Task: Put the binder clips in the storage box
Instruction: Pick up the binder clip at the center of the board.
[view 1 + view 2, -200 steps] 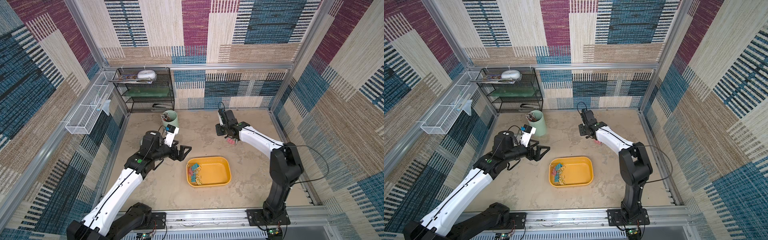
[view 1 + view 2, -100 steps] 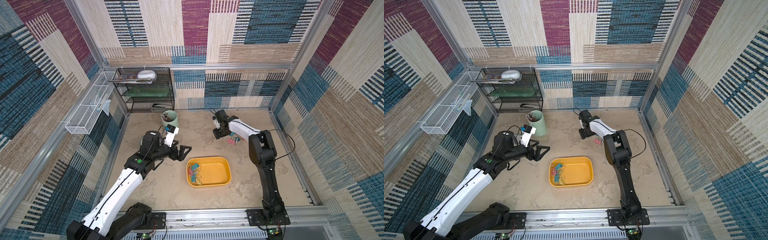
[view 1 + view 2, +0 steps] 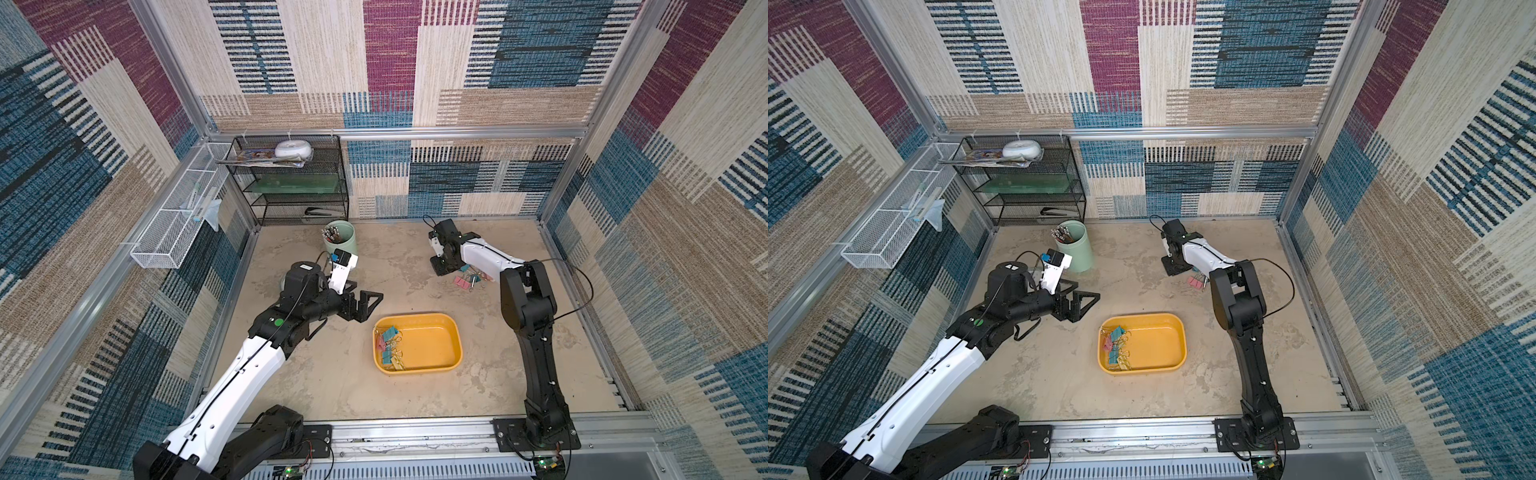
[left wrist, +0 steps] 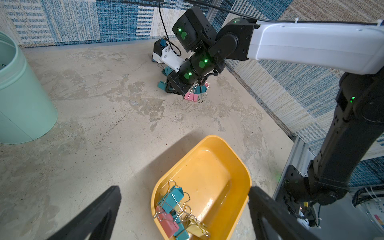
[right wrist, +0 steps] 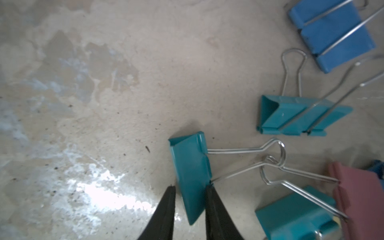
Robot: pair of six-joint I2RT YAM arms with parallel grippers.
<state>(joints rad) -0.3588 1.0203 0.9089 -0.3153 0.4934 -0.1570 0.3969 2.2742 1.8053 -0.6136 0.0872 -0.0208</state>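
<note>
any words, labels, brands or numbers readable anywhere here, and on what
No text can be read in any view.
Printed cover on top of the black wire shelf: colourful, too blurred to read.
Small sticker beside the right arm's base: too small to read.
Green dots on the right arm: plain, no writing.

Binder clips are teal, pink and blue; storage box yellow-orange.
</note>
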